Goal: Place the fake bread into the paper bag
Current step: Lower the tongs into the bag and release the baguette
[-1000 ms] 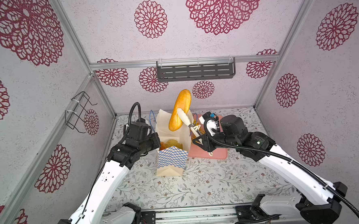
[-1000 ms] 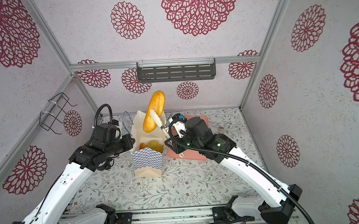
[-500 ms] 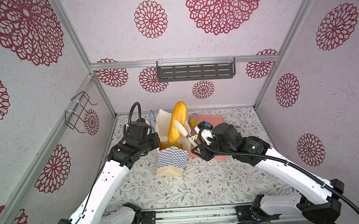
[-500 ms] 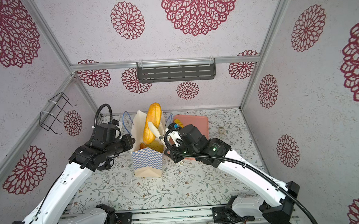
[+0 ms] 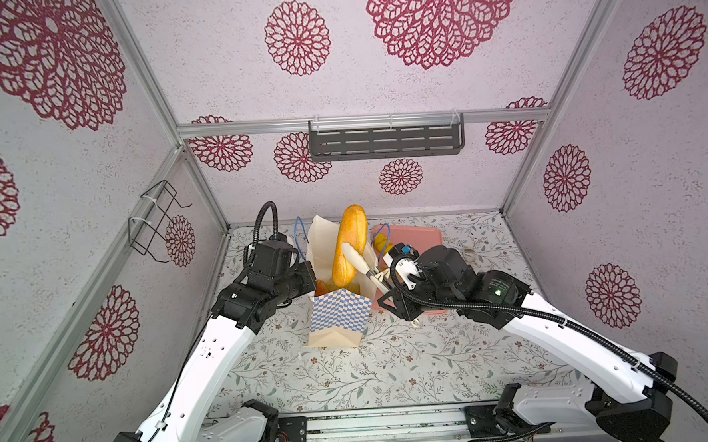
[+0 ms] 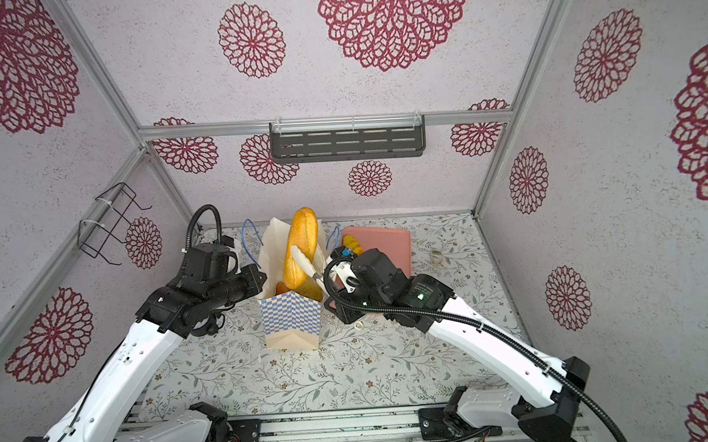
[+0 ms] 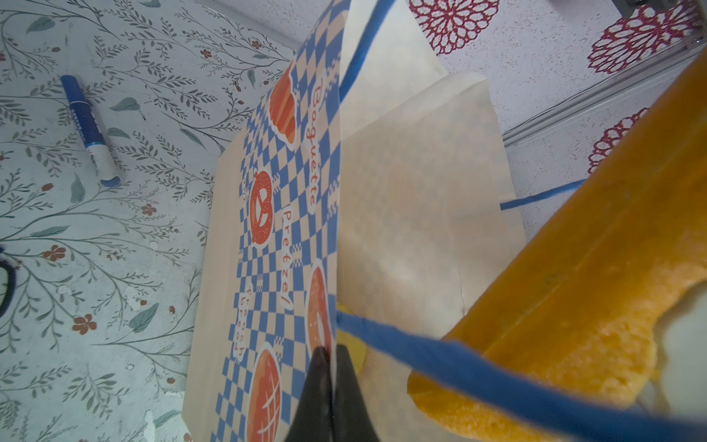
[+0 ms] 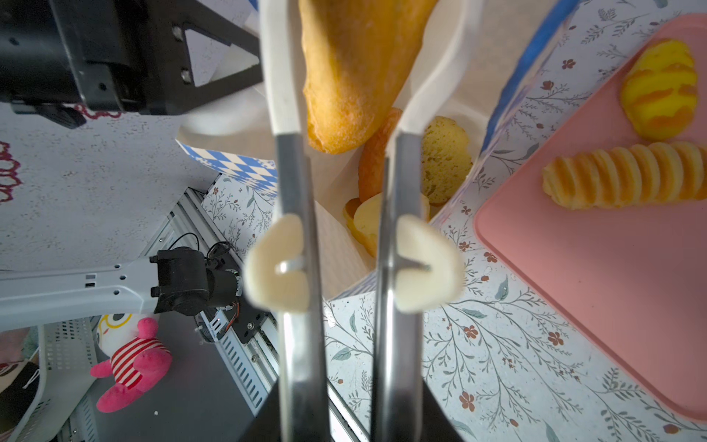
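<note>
1. The paper bag (image 5: 336, 314) stands upright on the table (image 5: 352, 376). Red lettering on its checkered side reads "Baguette", "Pretzel" and "fresh bread".
2. One long loaf (image 5: 349, 247) leans in the bag's mouth with its upper end sticking out, and at least three smaller pieces (image 8: 443, 160) lie below it.
3. Two breads lie on the pink tray (image 8: 593, 287): a long ridged roll (image 8: 623, 172) and a short striped roll (image 8: 662, 88).
4. The left claw (image 7: 329, 382) is clenched on the bag's top edge.
5. The right claw (image 8: 350, 421) grasps tongs (image 8: 294, 191), whose two white tips flank the loaf.
6. One blue marker (image 7: 90, 130) lies on the table, and its label is unreadable.
</note>
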